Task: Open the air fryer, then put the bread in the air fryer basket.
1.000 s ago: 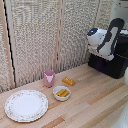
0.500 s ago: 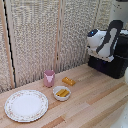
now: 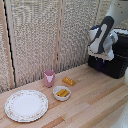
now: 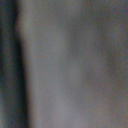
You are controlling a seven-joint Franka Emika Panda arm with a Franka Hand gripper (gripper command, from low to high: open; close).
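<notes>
Nearest us lay a patterned plate [image 3: 26,105], then a white bowl [image 3: 62,93] and pink cup [image 3: 49,78]. The bread [image 3: 68,81] rested loose on the table [image 3: 95,107]. Farthest, the gripper [image 3: 99,55] met the air fryer [image 3: 112,57]; its opening we could not tell.

My gripper [image 3: 98,56] hangs against the front of the air fryer [image 3: 114,61] at the exterior view's right, while the bread [image 3: 68,81] lies loose on the wooden table [image 3: 95,102] to the right of the pink cup [image 3: 49,78] and behind the white bowl [image 3: 62,93].
</notes>
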